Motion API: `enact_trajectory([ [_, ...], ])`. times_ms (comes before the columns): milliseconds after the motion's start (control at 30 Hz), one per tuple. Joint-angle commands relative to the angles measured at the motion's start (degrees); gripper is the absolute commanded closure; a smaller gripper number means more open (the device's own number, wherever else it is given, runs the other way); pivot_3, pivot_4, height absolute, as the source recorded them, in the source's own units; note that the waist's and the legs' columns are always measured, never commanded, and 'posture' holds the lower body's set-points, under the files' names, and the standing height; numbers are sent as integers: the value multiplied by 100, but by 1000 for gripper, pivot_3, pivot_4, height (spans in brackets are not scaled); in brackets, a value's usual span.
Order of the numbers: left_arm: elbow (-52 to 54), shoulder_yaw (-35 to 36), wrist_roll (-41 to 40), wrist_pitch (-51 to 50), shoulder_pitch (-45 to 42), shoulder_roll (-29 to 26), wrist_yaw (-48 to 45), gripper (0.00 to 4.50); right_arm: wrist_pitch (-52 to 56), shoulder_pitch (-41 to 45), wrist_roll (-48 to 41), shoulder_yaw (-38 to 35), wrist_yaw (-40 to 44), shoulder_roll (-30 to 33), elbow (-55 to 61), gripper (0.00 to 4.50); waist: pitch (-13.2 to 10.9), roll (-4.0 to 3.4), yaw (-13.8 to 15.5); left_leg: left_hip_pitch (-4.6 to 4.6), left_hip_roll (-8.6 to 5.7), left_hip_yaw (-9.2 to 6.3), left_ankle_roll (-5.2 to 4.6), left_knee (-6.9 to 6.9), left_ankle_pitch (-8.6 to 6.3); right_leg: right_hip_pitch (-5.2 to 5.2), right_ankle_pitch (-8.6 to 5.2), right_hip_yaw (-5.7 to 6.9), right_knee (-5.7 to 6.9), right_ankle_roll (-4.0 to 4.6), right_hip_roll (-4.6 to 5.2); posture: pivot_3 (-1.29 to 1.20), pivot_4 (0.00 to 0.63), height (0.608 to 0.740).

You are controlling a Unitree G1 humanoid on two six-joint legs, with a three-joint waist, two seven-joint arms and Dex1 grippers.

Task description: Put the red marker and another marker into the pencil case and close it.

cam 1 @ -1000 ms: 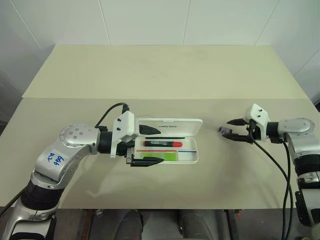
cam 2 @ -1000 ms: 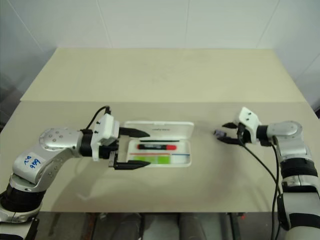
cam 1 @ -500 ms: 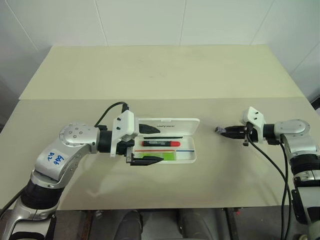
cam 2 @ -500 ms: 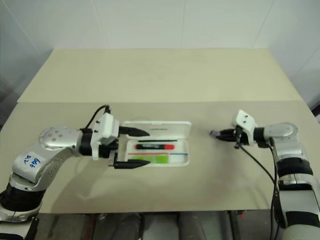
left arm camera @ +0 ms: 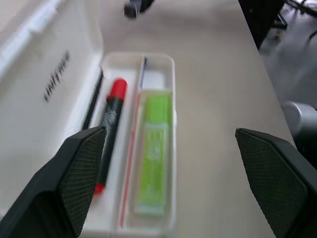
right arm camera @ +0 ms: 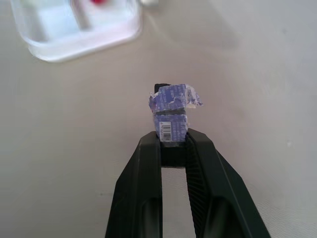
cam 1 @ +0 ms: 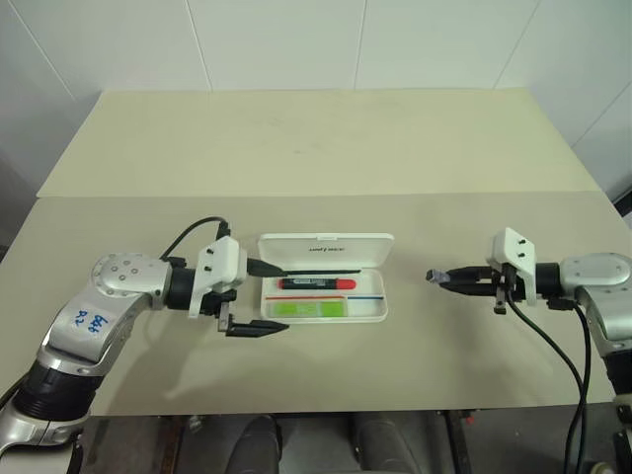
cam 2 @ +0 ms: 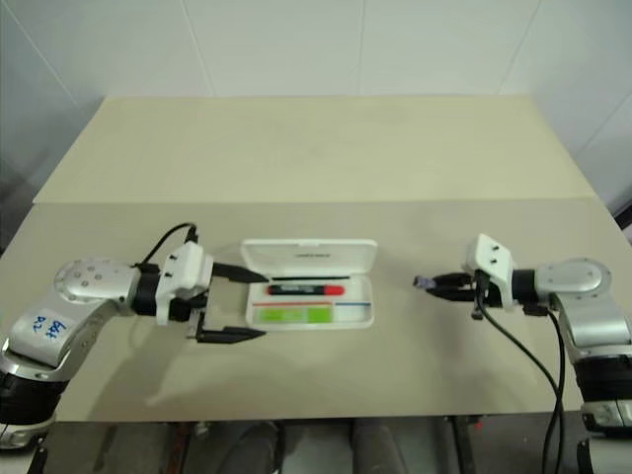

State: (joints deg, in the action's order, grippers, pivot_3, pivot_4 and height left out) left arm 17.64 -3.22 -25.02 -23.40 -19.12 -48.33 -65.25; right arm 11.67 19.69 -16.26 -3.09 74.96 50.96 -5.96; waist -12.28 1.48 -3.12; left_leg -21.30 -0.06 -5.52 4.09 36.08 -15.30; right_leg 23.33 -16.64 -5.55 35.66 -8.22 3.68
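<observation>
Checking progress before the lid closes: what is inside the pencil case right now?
The open pencil case holds the red marker in the far compartment and the lime-green highlighter in the near one. What lies beneath them is covered.

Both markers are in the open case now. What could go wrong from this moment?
The pencil case lid is open; the open left gripper beside it could push the case instead of shutting it. The right gripper pinches a small purple-wrapped piece, which could drop or end up in the case.

Beige table (cam 1: pixel 316 138), white tiled wall (cam 1: pixel 286 44) behind.
</observation>
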Motion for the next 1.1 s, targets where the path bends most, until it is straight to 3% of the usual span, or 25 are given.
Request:
enact_trajectory([
  [33, 12, 125, 89, 317, 93, -43, -86, 0, 466, -248, -427, -235, -186, 46, 1023, 4174, 0, 0, 5, -2, 0, 0, 0, 1, 0, 1, 0, 0, 0, 0, 0, 0, 150, 740],
  [367, -95, 129, 170, 618, 261, -40, -130, 0, 1267, -233, -827, 292, -755, -444, 2299, 4174, 0, 1, 4, -2, 0, 1, 0, 3, 0, 0, 0, -1, -5, 1, 0, 0, 150, 740],
  [700, -25, 171, 184, 650, 380, -6, -21, 0, 1182, 140, -566, 925, -863, -893, 2024, 4174, 0, 1, 17, -4, 0, -1, -4, -2, -2, 3, 0, 0, -6, 1, 1, 0, 150, 740],
  [1100, 108, 158, 151, 598, 434, 36, 124, 0, 598, 280, -128, 1319, -623, -990, 1364, 4174, 0, 1, 11, -4, 0, 0, -4, -2, -2, 3, 0, 1, -5, 1, 1, 0, 150, 740],
])
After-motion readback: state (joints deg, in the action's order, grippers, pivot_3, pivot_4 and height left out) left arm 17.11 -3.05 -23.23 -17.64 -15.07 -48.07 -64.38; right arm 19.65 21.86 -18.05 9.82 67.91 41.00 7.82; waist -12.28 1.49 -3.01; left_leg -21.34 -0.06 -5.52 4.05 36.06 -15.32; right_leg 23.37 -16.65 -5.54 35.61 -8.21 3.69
